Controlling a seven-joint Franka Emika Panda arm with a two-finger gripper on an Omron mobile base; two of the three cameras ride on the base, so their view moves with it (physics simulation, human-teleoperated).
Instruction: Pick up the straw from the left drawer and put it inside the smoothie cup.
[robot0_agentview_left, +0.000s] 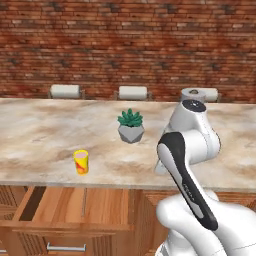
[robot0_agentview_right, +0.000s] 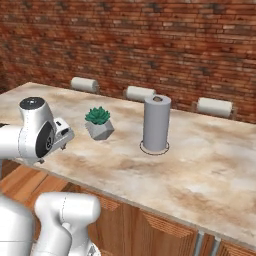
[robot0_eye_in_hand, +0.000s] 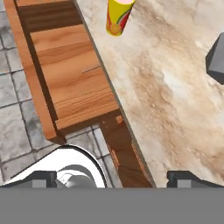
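The left drawer (robot0_agentview_left: 60, 207) is pulled open below the counter's front edge, and it also appears in the hand view (robot0_eye_in_hand: 61, 65). A thin straw (robot0_eye_in_hand: 91, 69) lies flat on the drawer's floor, seen as a faint line (robot0_agentview_left: 84, 201) in the left base view. The smoothie cup (robot0_agentview_left: 81, 162), yellow with orange-red blotches, stands upright on the counter just behind the drawer (robot0_eye_in_hand: 118, 16). My gripper (robot0_eye_in_hand: 116, 178) hangs open over the counter's front edge, to the right of the drawer, with nothing between its fingertips (robot0_eye_in_hand: 43, 177).
A potted succulent in a grey pot (robot0_agentview_left: 131, 126) (robot0_agentview_right: 98, 122) stands mid-counter. A grey paper-towel roll (robot0_agentview_right: 156, 123) is further right. White stool tops (robot0_agentview_left: 65, 91) line the counter's far side before a brick wall. The grey tiled floor (robot0_eye_in_hand: 17, 109) lies below the drawer.
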